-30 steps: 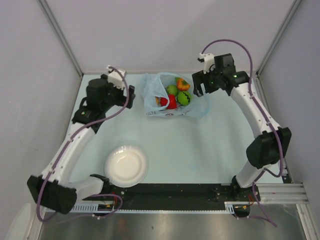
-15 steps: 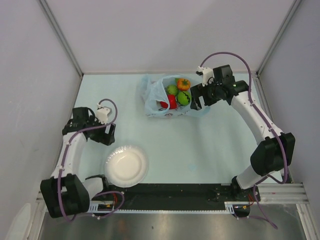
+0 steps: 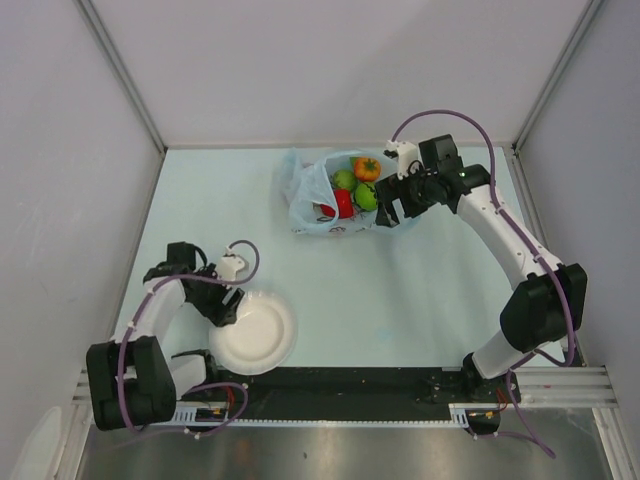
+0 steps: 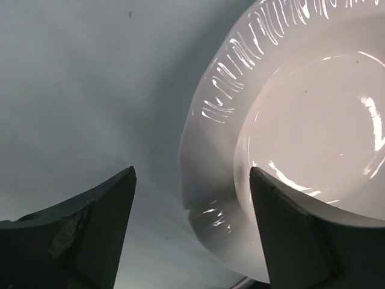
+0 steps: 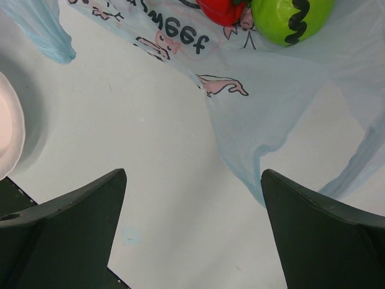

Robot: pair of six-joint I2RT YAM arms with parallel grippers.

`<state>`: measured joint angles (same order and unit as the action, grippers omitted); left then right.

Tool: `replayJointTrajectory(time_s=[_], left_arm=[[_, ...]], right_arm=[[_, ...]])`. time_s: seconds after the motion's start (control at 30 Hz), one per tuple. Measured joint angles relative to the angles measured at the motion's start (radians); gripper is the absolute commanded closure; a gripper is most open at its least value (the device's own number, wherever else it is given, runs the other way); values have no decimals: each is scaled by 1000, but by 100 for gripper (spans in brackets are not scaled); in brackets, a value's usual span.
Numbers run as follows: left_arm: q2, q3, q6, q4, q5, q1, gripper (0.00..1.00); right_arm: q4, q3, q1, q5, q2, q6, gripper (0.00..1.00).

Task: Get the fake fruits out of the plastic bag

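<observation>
The light-blue plastic bag [image 3: 310, 195] is seen lying on the far part of the pale surface [image 3: 420, 290], its mouth spread open. The fake fruits [image 3: 366, 196] are all contained in it: an orange fruit [image 3: 367, 168] farthest back, two green ones, and a red fruit [image 3: 341, 204] nearest the front. The right end effector [image 3: 388, 212] is positioned just beside the bag's right edge, released, with nothing between its jaws. In its wrist view the printed film and a green fruit with a black squiggle [image 5: 289, 18] are shown ahead of the fingers. The left end effector [image 3: 222, 308] is held at the left rim of the white plate [image 3: 255, 335], near the arm bases, likewise released. Whether the rim is touched cannot be told.
</observation>
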<state>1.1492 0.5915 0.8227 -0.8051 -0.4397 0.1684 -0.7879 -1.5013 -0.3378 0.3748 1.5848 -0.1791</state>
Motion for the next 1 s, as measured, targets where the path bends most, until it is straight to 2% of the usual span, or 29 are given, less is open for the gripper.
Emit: replayJointTrajectory(time_s=[0.03,0.3,0.47,0.5,0.73,1.0], left_arm=[[-10,-13,3,15,4,-16,32],[-135,-111,-2,153,24,-195,60],[-100,-111,-21,226,18,-326,76],[-81,-103,-27,233,17,-341,84],[86,3,-48,264,32,-456,99],[387,247,-123,312,-17,-603,100]], right_arm=[[1,3,0,0,0,-2,0],[5,14,-2,-19,-1,-25,0],[11,15,7,-55,-2,-47,0],[13,15,14,-58,-3,-50,0],[26,15,77,-87,-3,-60,0],[35,15,124,-101,-3,-61,0]])
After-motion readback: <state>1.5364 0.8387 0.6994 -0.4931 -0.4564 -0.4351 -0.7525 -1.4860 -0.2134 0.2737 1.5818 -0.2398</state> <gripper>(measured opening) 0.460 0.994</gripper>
